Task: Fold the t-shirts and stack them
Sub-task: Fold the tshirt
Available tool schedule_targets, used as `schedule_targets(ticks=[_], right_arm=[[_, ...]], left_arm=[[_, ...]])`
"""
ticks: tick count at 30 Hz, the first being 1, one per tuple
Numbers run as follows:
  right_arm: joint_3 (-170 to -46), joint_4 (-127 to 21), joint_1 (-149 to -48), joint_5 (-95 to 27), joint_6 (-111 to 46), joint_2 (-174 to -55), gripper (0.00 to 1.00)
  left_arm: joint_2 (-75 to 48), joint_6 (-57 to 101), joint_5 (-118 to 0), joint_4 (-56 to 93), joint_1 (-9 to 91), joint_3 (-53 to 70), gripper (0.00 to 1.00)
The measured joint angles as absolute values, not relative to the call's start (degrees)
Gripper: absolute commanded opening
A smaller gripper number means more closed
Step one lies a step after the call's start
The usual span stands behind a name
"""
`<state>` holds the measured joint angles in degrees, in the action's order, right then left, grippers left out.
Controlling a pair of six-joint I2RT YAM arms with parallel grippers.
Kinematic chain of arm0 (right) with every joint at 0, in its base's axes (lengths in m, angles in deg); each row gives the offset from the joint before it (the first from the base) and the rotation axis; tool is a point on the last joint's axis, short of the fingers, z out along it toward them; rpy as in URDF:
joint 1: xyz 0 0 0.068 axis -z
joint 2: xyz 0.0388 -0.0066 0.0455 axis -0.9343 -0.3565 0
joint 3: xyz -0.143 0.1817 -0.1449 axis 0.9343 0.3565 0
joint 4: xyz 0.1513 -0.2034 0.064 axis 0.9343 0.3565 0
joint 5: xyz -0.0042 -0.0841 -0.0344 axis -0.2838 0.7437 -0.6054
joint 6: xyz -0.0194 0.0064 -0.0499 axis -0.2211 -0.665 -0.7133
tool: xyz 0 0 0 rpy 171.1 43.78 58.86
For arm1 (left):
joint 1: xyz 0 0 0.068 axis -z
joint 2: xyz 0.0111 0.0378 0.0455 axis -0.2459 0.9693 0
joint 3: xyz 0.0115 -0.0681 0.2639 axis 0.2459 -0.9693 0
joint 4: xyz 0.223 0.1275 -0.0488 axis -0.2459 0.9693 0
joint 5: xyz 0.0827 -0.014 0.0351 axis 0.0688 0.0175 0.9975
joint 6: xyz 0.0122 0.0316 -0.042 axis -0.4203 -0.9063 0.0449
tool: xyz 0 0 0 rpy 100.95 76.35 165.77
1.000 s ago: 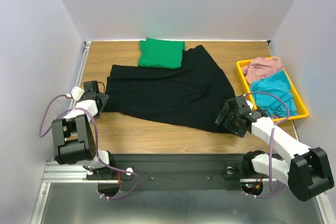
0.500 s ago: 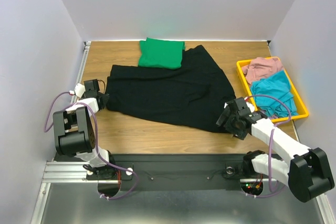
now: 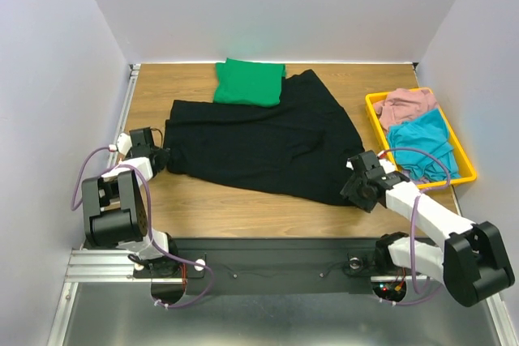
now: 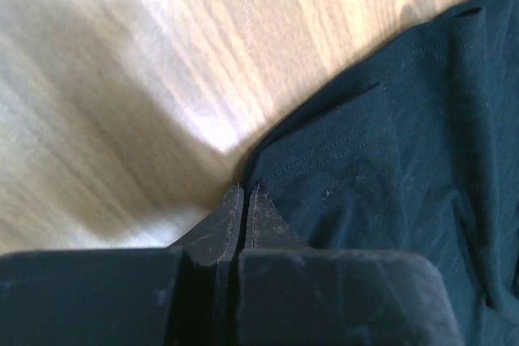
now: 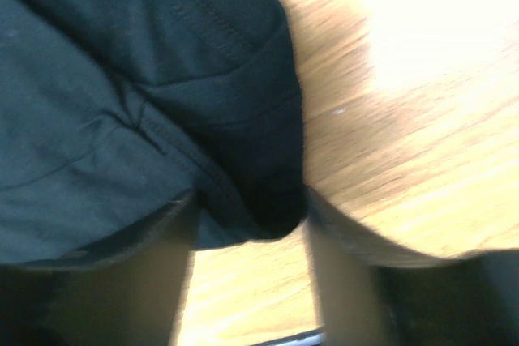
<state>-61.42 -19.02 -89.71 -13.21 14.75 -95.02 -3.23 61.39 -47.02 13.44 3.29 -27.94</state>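
Observation:
The black t-shirt lies spread flat across the middle of the table. The folded green t-shirt rests on its far edge. My left gripper is low at the shirt's near left corner. In the left wrist view its jaws are pressed together, with the hem of the black cloth running right into the tips. My right gripper sits at the near right corner. Its blurred fingers stand apart, with the black corner hanging between them and bare wood below.
A yellow tray at the right holds a pink cloth and a teal cloth, just behind the right arm. White walls enclose the table on three sides. Bare wood shows along the near edge between the arms.
The left jaws have gone from wide open to shut at the shirt's left corner. The right jaws have narrowed around the right corner, and that arm crept slightly forward.

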Motion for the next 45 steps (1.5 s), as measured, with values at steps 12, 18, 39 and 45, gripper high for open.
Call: schedule_targets(ticks=[12, 18, 39, 45], right_arm=[[-61.9, -19.1, -89.7, -10.0, 13.3, -91.9, 0.00], [-65.2, -11.0, -89.7, -8.3, 15.8, -83.1, 0.00], [-70.1, 10.5, -89.7, -6.0, 25.2, -79.9, 0.10], [-70.2, 11.6, -89.7, -5.3, 25.9, -81.8, 0.80]], left_arm=[[-18.0, 61.8, -46.2, 25.1, 3.4, -36.1, 0.00], [-34.2, 65.0, -44.3, 37.6, 4.0, -39.5, 0.00], [-45.8, 72.4, -47.8, 45.7, 4.9, -42.9, 0.00], [-46.0, 73.3, -47.7, 46.0, 4.9, -42.9, 0.45]])
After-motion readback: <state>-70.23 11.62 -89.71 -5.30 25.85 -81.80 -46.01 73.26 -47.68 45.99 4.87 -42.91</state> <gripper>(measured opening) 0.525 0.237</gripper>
